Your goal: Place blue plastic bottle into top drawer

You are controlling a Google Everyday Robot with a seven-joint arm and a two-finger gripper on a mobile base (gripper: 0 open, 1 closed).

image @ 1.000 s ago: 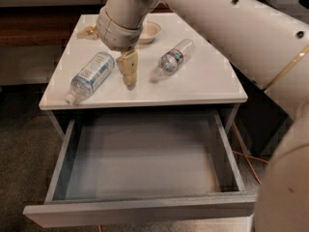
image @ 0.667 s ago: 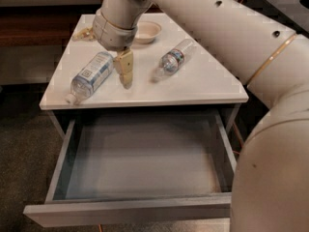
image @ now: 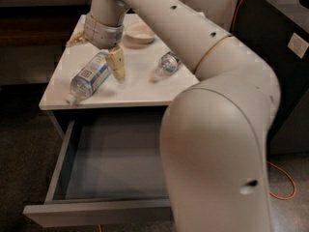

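The blue plastic bottle (image: 91, 75) lies on its side on the white cabinet top (image: 145, 88), its white cap pointing to the front left. My gripper (image: 116, 65) hangs down from the wrist over the bottle's upper end, one finger on either side, close to or touching it, near the surface. The top drawer (image: 61, 170) is pulled open below the cabinet top, and its grey interior holds nothing that shows. My own arm hides the drawer's right part.
A smaller clear bottle (image: 167, 65) lies on the right of the cabinet top. A pale bowl (image: 140, 33) stands at the back. A dark cabinet (image: 285, 57) with an orange cable stands to the right.
My gripper has moved a little to the left, closer to the blue plastic bottle. My arm's elbow has swung in and now covers the right side of the view.
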